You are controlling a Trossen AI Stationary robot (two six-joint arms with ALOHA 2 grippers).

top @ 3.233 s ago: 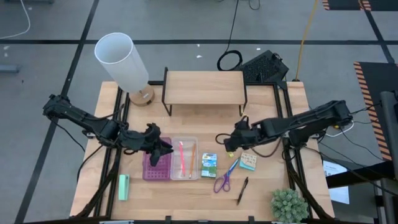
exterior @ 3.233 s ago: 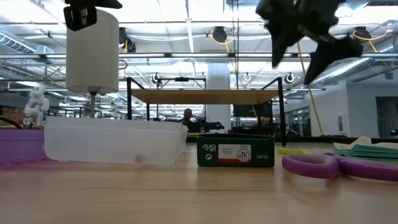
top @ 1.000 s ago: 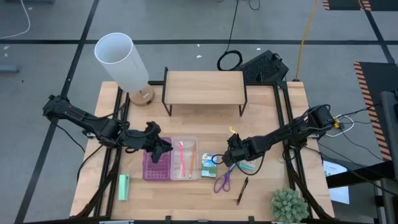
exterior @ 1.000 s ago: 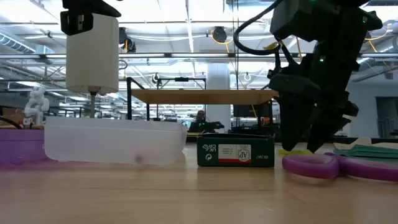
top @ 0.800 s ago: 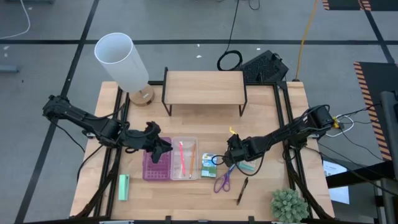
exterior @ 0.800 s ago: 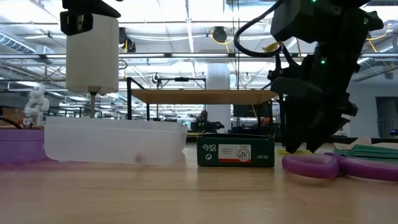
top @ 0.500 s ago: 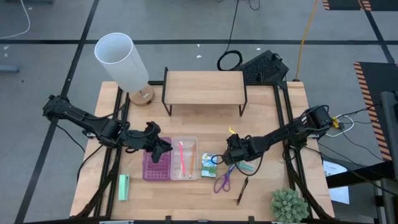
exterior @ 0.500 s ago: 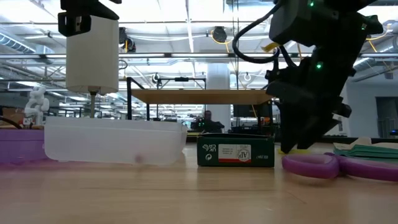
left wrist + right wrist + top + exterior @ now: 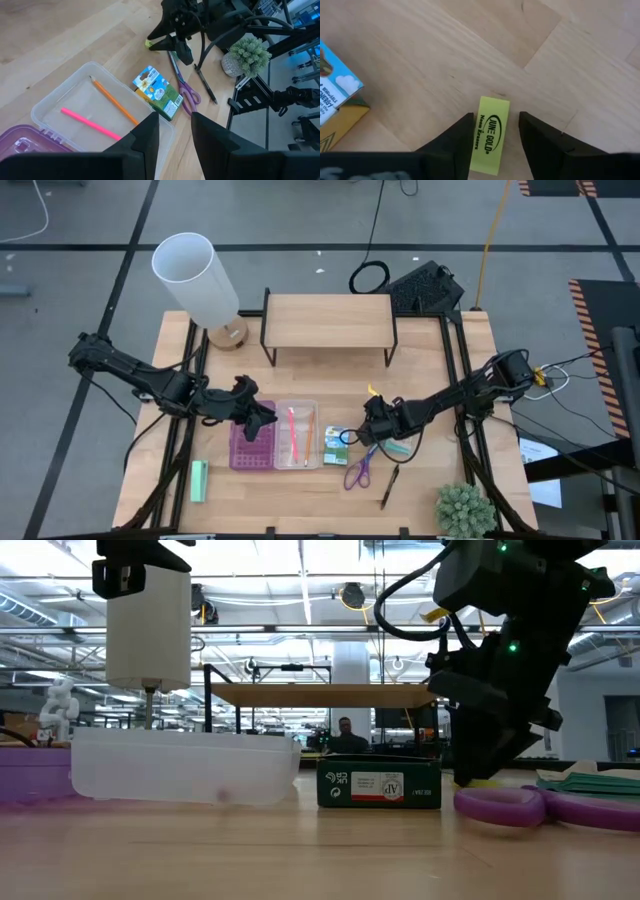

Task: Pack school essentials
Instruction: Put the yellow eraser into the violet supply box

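Right end effector (image 9: 492,137) low over yellow eraser (image 9: 490,135).
Fingers spread, straddling the eraser, which lies flat on the bench (image 9: 420,60) beside the green-blue packet (image 9: 336,445). Left end effector (image 9: 172,132) mostly closed above the case.

Setting: wooden table (image 9: 300,490) on a grey floor (image 9: 90,220) marked with dark lines
Rear of table: white cylinder lamp (image 9: 195,278), low wooden shelf (image 9: 328,320) on black legs; potted plant (image 9: 464,510) at front corner. Beyond: hall with ceiling lights (image 9: 350,595); a person (image 9: 345,735), apparently seated, far back
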